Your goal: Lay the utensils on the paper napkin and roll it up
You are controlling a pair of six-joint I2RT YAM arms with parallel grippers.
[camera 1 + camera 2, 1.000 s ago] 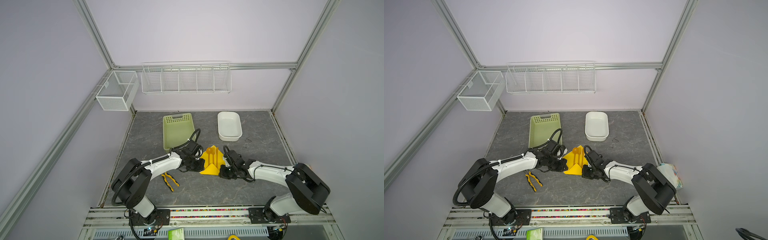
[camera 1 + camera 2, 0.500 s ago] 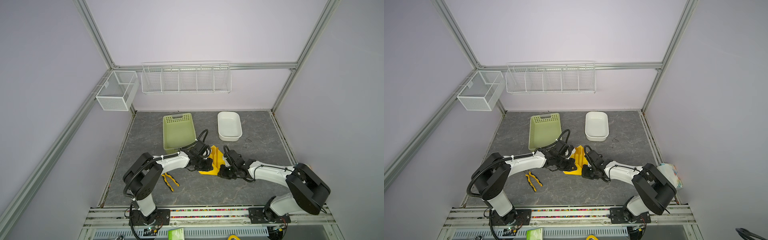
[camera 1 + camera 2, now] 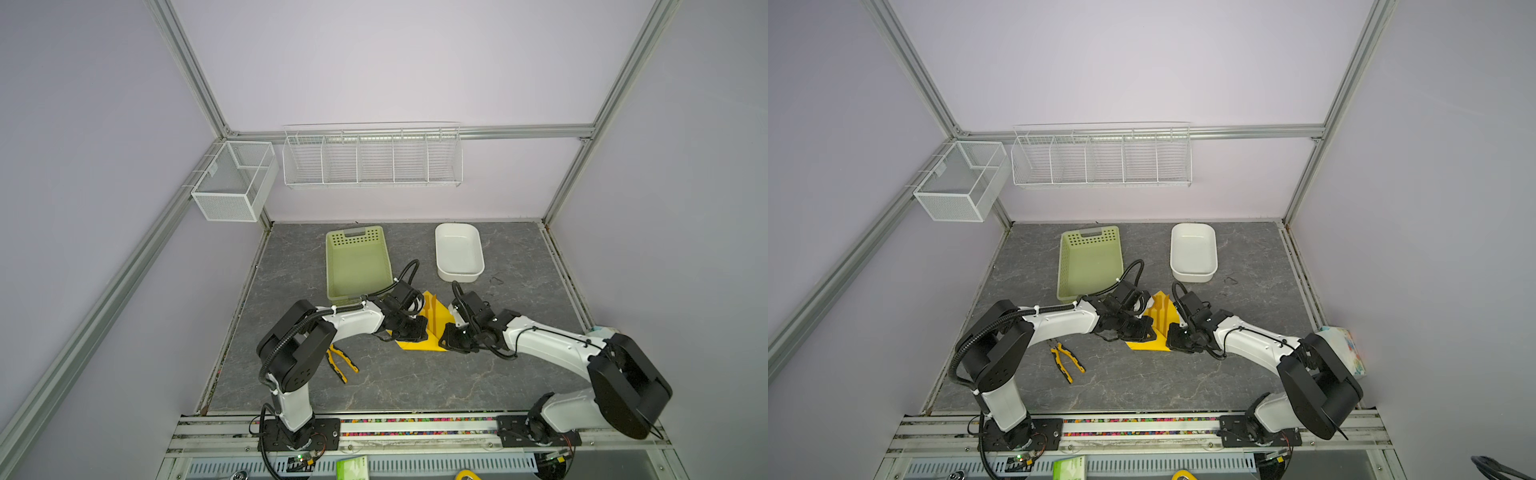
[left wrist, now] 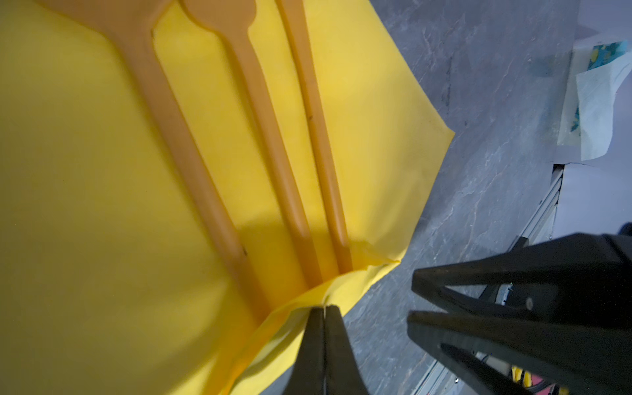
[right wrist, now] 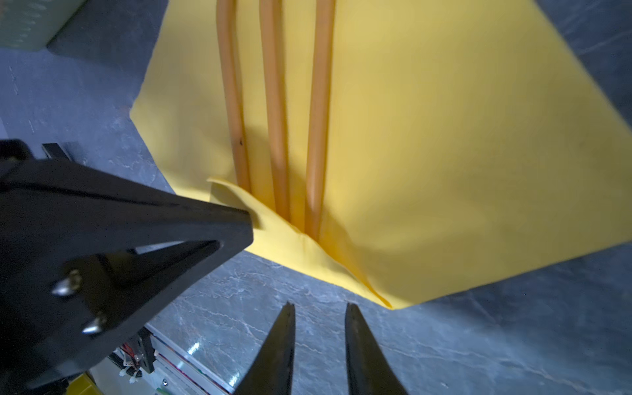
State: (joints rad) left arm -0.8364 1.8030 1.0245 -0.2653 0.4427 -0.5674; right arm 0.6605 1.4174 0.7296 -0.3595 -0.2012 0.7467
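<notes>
Pinching the near corner of the napkin (image 4: 85, 205), the left gripper (image 4: 323, 309) is clamped tight on the paper. That corner is lifted and turned back over the handle ends of the utensils (image 4: 270, 136). Three orange handles show in both wrist views, lying side by side and nearly parallel on the napkin, with their ends tucked under the raised fold.

The right gripper (image 5: 319, 307) has its jaws a little apart with nothing between them. It hangs over bare table (image 5: 222, 301), just off the napkin's near edge and not touching the paper.

The relation that matters is the handles' long axis. It runs from the two grippers away toward the far wall (both top views show this too), so the handle ends point almost straight at the fingertips. I judge that a roll has to travel across that axis, from one side of the napkin to the other, with the bundle kept parallel to the handles. Pulling along the axis would only drag the paper off them.

The left arm is the nearer one, since it is already on the sheet at the handle ends. The right arm would need to move forward slightly to catch the edge beside the fold.

The sheet looks thin, so a hard tug from a single corner could crease it or let the handles fan apart.
</notes>
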